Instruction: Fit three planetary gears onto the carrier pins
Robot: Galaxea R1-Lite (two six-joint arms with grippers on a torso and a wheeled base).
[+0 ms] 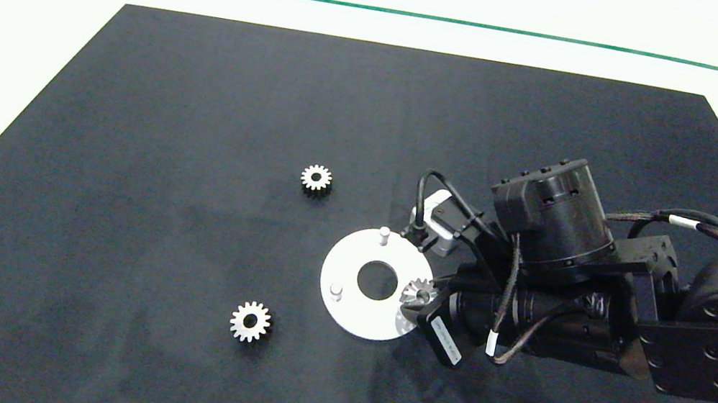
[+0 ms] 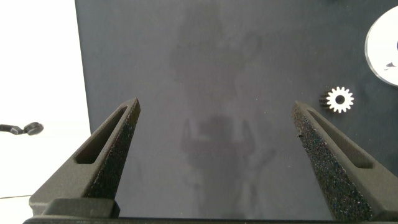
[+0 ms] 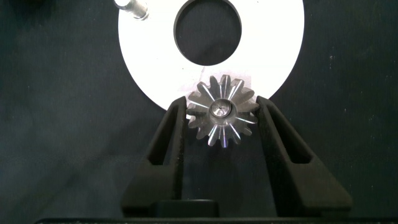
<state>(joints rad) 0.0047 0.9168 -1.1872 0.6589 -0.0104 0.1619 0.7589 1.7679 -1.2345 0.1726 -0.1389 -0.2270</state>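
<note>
Right claw (image 3: 221, 121) pinching one gear (image 3: 222, 119) over the white disc's (image 1: 346, 276) pin; left claw (image 2: 214, 130) spread.

The left gripper (image 2: 214, 124) hangs over the dark mat (image 2: 217, 62), fingers (image 2: 118, 146) spread wide. One gear (image 2: 339, 99) lies near the disc (image 2: 382, 43).

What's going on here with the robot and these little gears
The right gripper holds one gear between its fingers at the right edge of the white disc, over or on one of its pegs. Two other pegs stand bare. Two more gears lie loose on the black mat. The left gripper hangs open over the mat, off to the side, holding nothing.
</note>
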